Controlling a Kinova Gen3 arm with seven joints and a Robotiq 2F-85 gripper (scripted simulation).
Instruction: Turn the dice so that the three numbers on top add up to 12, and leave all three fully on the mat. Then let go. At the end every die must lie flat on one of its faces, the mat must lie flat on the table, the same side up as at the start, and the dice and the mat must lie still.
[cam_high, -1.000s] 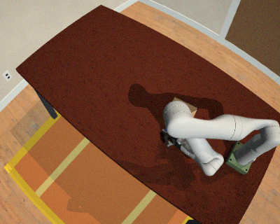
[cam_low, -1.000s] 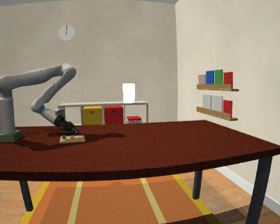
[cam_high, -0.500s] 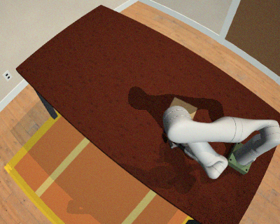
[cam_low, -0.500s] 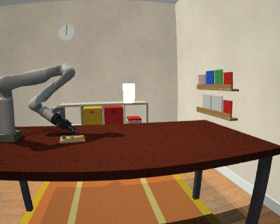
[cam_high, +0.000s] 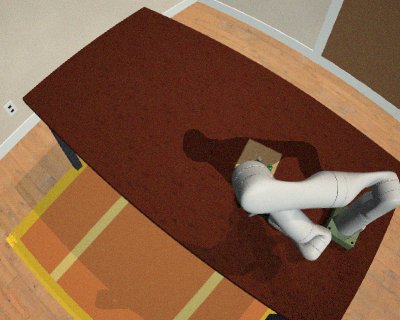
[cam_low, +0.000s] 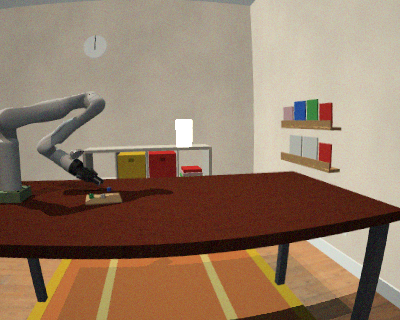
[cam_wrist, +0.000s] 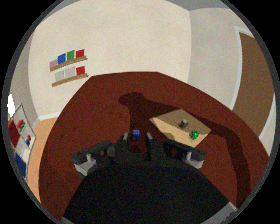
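Two dice, green (cam_high: 270, 168) (cam_low: 91, 196) (cam_wrist: 194, 135) and grey (cam_high: 259, 160) (cam_low: 103, 196) (cam_wrist: 184, 123), sit on tan mat (cam_high: 260, 147) (cam_low: 112, 199) (cam_wrist: 168, 121); blue die (cam_low: 109, 189) (cam_wrist: 136, 134) lies off it. Your black hand (cam_low: 100, 182) (cam_wrist: 137, 137) holds nothing, fingers partly apart near blue die. You cannot read top numbers.

Your arm (cam_high: 290, 194) (cam_low: 45, 109) is smooth, rounded and pale grey-white with thin dark joint seams, ending in a black tool (cam_low: 91, 176) (cam_wrist: 137, 137).
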